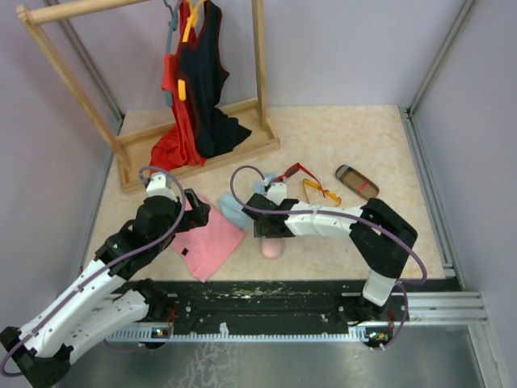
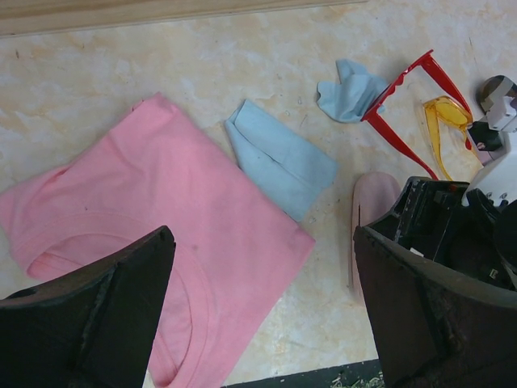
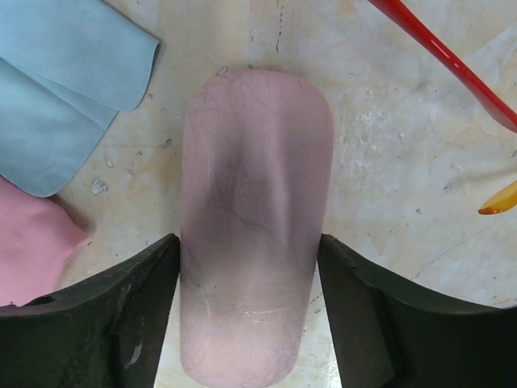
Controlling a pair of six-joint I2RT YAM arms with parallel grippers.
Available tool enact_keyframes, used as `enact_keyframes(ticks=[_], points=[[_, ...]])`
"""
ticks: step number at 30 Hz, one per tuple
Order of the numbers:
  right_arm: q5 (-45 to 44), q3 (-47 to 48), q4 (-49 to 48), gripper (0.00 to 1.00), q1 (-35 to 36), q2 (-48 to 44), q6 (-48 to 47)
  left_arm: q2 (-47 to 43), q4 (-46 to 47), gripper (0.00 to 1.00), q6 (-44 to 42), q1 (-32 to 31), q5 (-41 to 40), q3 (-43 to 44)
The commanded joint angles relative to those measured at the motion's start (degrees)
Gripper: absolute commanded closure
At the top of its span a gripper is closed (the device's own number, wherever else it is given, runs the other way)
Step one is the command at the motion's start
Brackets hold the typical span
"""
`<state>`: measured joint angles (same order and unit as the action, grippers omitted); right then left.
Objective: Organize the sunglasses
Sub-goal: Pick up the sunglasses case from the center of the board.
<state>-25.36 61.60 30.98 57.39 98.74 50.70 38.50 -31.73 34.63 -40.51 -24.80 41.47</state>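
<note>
The red-framed sunglasses (image 1: 300,170) (image 2: 396,85) lie open on the table. The orange-yellow sunglasses (image 1: 319,191) (image 2: 443,113) lie just to their right. In the right wrist view only one red arm (image 3: 452,61) and an orange tip (image 3: 501,200) show. My right gripper (image 1: 271,237) (image 3: 249,242) is down on the table. Its two fingers press the sides of the pink oval case (image 1: 272,246) (image 3: 254,202) (image 2: 373,202). My left gripper (image 1: 194,212) (image 2: 264,234) hangs wide open over the corner of a pink shirt (image 2: 161,210), with nothing in it.
A folded light blue cloth (image 2: 283,158) (image 3: 56,89) lies left of the pink case, and a crumpled one (image 2: 349,90) lies by the red sunglasses. A brown striped case (image 1: 356,181) sits at the right. A wooden rack (image 1: 194,158) with hanging clothes stands at the back left.
</note>
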Motion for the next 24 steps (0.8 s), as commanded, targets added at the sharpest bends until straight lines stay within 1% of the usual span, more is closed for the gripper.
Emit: enact_keyframes(ticks=[1, 4, 8, 9, 11, 12, 13, 14, 17, 22, 24], points=[[-0.2, -0.2, -1.4, 0.34, 0.8, -2.1, 1.4, -0.3, 1.4, 0.03, -0.4, -0.1, 0.8, -0.3], [-0.4, -0.3, -1.3, 0.42, 0.8, -2.6, 1.6, -0.2, 1.5, 0.03, -0.4, -0.1, 1.0, -0.3], [-1.5, -0.3, -0.8, 0.58, 0.9, -3.6, 1.2, -0.3, 1.6, 0.03, -0.5, -0.1, 1.0, -0.3], [-1.9, -0.3, -0.6, 0.64, 0.9, -5.5, 0.9, -0.3, 1.6, 0.03, -0.4, -0.1, 1.0, -0.3], [-2.4, -0.5, -1.1, 0.77, 0.9, -7.6, -0.1, -0.6, 2.0, 0.03, -0.5, -0.1, 1.2, -0.6], [-2.7, -0.9, -1.5, 0.87, 0.9, -8.8, -0.6, -0.8, 2.3, 0.03, -0.5, -0.1, 1.5, -0.7], [-2.8, -1.4, -2.6, 0.98, 0.9, -10.2, -1.5, -1.0, 2.7, 0.03, -0.7, -0.1, 2.0, -0.9], [-2.8, -2.1, -3.8, 1.0, 0.9, -11.8, -2.5, -1.4, 3.2, 0.03, -1.1, -0.1, 2.8, -1.0], [-1.4, -5.0, -8.9, 1.0, 0.8, -17.0, -6.8, -3.5, 5.1, 0.0, -2.3, -0.1, 4.9, -1.8], [1.7, -9.0, -16.2, 1.0, 0.4, -25.1, -16.7, -6.9, 11.3, 0.0, -6.1, -0.1, 9.9, -3.0], [4.1, -11.2, -19.1, 1.0, -1.0, -28.2, -18.6, -6.8, 12.8, 0.0, -7.6, -0.1, 11.1, -2.8]])
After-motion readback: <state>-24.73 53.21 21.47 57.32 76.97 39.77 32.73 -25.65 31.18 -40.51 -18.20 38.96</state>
